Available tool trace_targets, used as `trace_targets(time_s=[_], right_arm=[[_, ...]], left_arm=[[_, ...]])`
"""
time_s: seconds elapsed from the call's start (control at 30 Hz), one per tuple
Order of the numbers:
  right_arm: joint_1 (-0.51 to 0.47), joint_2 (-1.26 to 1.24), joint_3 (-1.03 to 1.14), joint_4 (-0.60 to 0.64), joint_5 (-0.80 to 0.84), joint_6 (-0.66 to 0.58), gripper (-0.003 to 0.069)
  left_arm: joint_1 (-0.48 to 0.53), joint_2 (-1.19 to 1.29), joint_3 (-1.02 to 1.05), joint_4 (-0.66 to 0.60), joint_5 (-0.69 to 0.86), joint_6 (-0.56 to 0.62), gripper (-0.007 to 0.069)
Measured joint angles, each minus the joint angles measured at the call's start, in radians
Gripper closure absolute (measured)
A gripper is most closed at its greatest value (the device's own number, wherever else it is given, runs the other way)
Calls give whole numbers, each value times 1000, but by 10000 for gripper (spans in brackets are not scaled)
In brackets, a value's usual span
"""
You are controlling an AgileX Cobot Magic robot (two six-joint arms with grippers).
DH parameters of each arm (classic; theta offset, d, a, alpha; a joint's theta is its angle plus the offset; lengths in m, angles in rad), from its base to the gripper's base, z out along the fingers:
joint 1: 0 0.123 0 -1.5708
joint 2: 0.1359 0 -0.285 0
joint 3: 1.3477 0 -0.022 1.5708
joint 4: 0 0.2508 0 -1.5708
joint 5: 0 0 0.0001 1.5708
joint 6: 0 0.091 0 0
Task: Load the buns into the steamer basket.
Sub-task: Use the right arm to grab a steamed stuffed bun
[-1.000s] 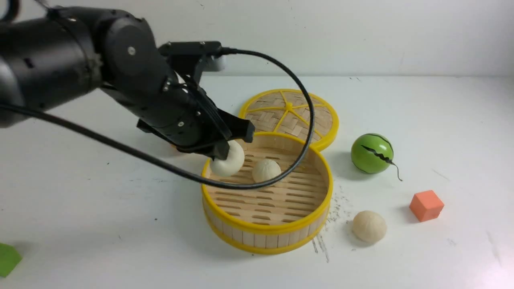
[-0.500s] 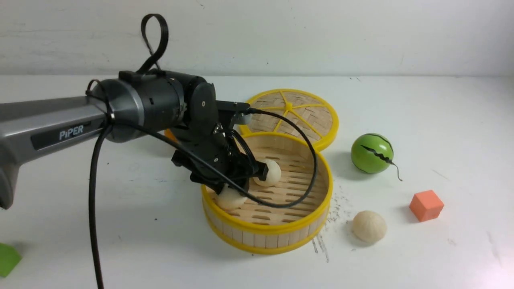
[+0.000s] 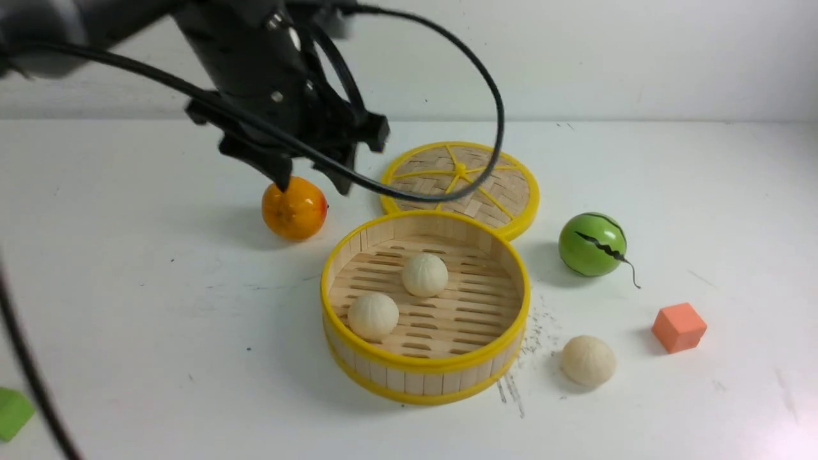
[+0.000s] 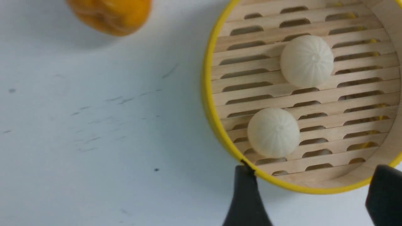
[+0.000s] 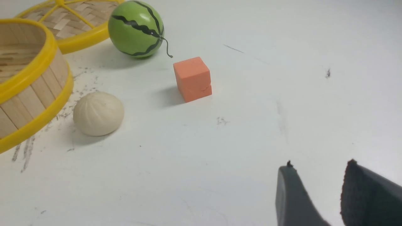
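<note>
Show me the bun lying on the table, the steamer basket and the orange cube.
bun on the table [image 3: 588, 361], front view, middle.
steamer basket [image 3: 422, 365], front view, near yellow rim.
orange cube [image 3: 679, 317], front view, top face.

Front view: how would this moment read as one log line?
in steamer basket: two buns | outside: third bun, on table right of basket | left gripper: open, empty | right gripper: open, empty

Two buns [image 3: 373, 315] [image 3: 424, 274] lie in the basket [image 3: 422, 364]; a third bun [image 3: 588, 360] lies right of it. The left gripper [image 3: 312, 182] hangs by the orange [image 3: 294, 209], jaws apart.
</note>
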Motion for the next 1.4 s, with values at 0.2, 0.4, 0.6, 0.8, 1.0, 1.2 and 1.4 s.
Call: trace_targets(time_s=[0.2, 0.4, 0.6, 0.8, 1.0, 1.2, 1.4], right_arm=[[0, 0, 0, 0, 0, 0, 420], [0, 0, 0, 0, 0, 0, 420], [0, 0, 0, 0, 0, 0, 420], [0, 0, 0, -3, 0, 0, 420], [0, 0, 0, -17, -1, 19, 420], [0, 0, 1, 391, 2, 359, 420], [0, 0, 8, 614, 12, 590, 420]], left_arm=[[0, -335, 162, 70, 7, -26, 447], [0, -614, 431, 70, -105, -30, 587], [0, -959, 867, 82, -382, -30, 637], [0, -1198, 1150, 79, -514, -82, 637], [0, -1308, 1254, 78, -508, -102, 636], [0, -1318, 1267, 97, -503, -103, 634], [0, -1318, 1267, 112, -536, -104, 631]])
